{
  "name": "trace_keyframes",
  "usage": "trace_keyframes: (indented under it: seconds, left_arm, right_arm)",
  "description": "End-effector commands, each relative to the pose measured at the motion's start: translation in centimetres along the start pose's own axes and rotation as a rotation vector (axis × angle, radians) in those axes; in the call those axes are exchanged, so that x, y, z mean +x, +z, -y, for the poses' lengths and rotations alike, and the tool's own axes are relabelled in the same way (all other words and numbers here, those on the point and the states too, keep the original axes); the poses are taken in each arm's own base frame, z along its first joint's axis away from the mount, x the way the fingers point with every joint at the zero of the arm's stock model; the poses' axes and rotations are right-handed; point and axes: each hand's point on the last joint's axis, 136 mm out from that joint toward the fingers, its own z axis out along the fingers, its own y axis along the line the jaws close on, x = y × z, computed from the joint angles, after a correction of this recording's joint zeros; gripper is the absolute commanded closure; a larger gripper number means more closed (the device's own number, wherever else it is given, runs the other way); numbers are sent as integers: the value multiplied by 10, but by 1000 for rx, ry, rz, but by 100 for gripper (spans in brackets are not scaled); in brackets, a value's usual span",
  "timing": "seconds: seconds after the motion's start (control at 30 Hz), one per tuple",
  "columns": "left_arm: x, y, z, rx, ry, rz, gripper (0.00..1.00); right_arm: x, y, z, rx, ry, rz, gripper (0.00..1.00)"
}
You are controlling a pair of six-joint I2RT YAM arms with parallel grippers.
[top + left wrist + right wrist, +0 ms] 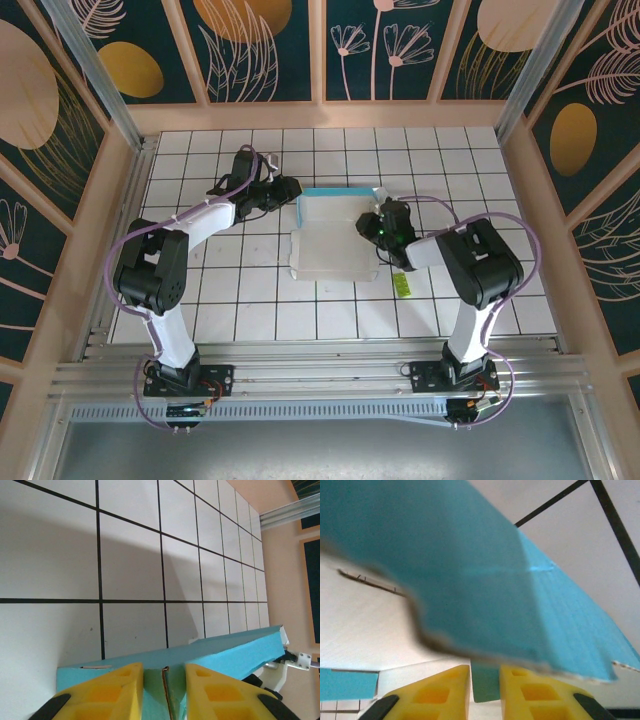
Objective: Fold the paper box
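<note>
The paper box lies mid-table as a white sheet with its teal back wall folded up. My left gripper is at the box's back left corner. In the left wrist view its yellow fingers stand part open around a folded teal corner of the box, whose card edge stands between them at the left gripper. My right gripper is at the box's right side. In the right wrist view a blurred teal wall hangs over the right gripper, and a teal tab shows in its narrow gap.
A small yellow-green slip lies on the tiles just right of the box, beside the right arm. Wooden side walls and a metal rail at the near edge bound the white tiled table.
</note>
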Motion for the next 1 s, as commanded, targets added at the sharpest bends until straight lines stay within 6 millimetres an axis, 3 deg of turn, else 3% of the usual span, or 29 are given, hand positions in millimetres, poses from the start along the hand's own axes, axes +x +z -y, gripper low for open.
trace_keyframes:
  seconds: [0.0, 0.17, 0.27, 0.3, 0.4, 0.67, 0.97]
  left_arm:
    - [38, 10, -23, -81, -45, -130, 75]
    - [38, 10, -24, -86, -44, -126, 75]
    - [39, 9, -25, -86, -41, -122, 75]
    - [40, 9, -24, -80, -42, -124, 75]
    - [39, 8, -19, -63, -42, -126, 75]
    - [35, 7, -18, -74, -33, -113, 75]
    - [33, 7, -14, -63, -35, -112, 75]
  right_arm:
    - [-11, -30, -22, -43, -82, 49, 71]
    - [-38, -75, -10, 11, -202, 177, 57]
    - [-65, -99, 11, 66, -317, 267, 39]
    - [-66, -103, 9, 17, -376, 254, 31]
    - [-71, -109, -5, -112, -525, 213, 22]
    - [-81, -74, -8, -117, -657, 90, 35]
    - [-86, -50, -5, -108, -588, 40, 61]
